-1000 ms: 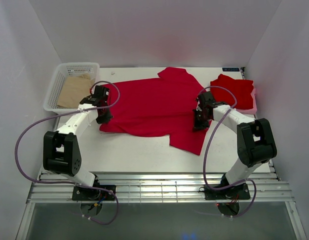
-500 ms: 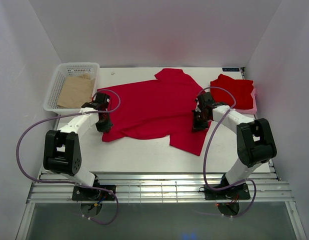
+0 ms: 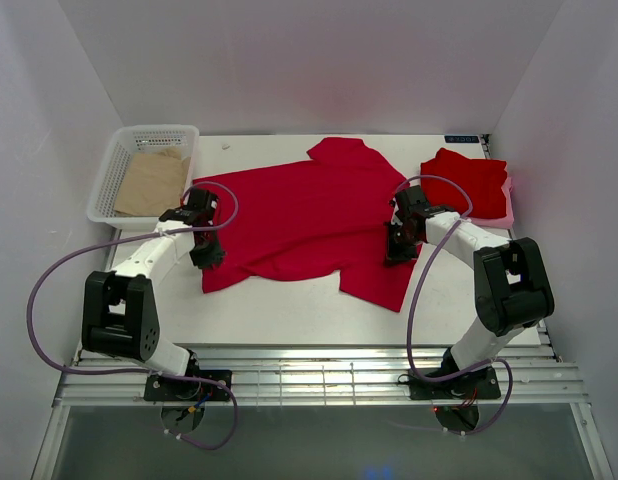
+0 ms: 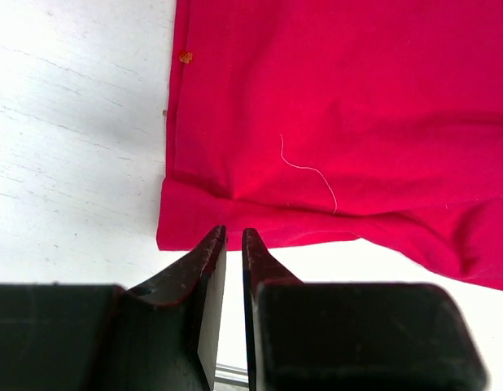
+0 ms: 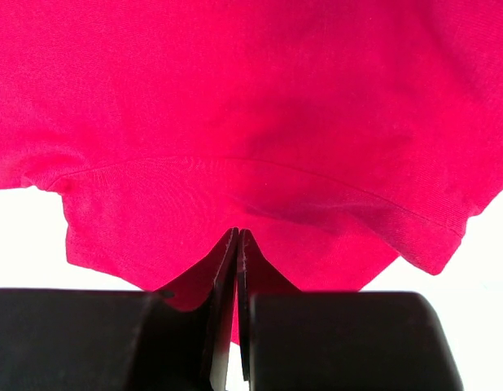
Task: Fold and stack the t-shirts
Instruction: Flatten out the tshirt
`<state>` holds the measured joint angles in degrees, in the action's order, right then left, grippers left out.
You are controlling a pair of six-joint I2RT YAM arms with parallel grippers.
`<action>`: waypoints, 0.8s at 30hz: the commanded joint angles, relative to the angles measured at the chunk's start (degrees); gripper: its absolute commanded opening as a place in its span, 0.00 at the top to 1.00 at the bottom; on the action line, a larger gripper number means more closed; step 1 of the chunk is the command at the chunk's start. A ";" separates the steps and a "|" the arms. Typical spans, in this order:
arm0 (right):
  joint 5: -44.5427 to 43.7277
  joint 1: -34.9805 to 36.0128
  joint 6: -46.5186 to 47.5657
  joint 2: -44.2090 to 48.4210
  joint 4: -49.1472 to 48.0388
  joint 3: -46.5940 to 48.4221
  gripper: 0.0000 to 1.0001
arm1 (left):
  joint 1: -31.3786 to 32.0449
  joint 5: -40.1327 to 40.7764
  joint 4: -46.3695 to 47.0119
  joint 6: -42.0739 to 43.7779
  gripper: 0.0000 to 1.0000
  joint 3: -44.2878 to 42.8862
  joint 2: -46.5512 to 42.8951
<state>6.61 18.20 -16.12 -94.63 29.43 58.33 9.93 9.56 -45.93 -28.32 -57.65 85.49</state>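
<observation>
The left gripper (image 4: 234,234) is slightly open with nothing between its jaws, at the hem by the near left corner of the spread shirt (image 3: 299,215). The right gripper (image 5: 238,234) is closed and empty, over that shirt's cloth on its right side. The shirt lies flat mid-counter (image 3: 289,305). A second shirt (image 3: 469,178) lies far right on a pink piece (image 3: 509,203). A basket (image 3: 154,133) far left holds a tan sheet (image 3: 149,185).

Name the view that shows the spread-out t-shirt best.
Top external: it alone shows the whole spread-out t-shirt, outline included. Left wrist gives just a hem corner; right wrist just a close patch of cloth.
</observation>
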 commanded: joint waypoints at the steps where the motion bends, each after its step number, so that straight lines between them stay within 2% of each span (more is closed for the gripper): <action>1: 1.03 0.44 -0.40 1.91 -0.78 -0.32 0.92 | 0.35 -1.21 -0.47 -0.86 0.75 0.96 -2.79; 7: 1.39 0.44 -0.40 1.73 -1.22 -0.84 0.92 | 0.35 -0.69 0.31 -1.04 0.74 2.36 -1.74; 10: 1.56 0.61 -0.49 1.73 -1.31 -0.93 0.92 | 0.26 -0.25 1.54 -0.86 0.69 3.33 -0.51; 16: 1.91 0.61 -0.32 1.82 -1.30 -1.11 0.92 | 0.35 0.02 3.83 -0.86 0.67 3.68 0.81; 19: 2.18 0.52 -0.14 1.73 -1.31 -1.37 0.92 | 0.26 0.28 4.36 -0.86 0.59 3.07 1.08; 24: 2.97 0.52 0.12 1.73 -1.66 -2.25 0.92 | 0.35 0.90 4.97 -0.78 0.59 2.89 2.13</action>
<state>8.10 18.50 -16.10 -94.59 28.71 56.71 9.98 9.45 -42.63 -28.97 -53.89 87.07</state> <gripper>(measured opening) 0.078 0.411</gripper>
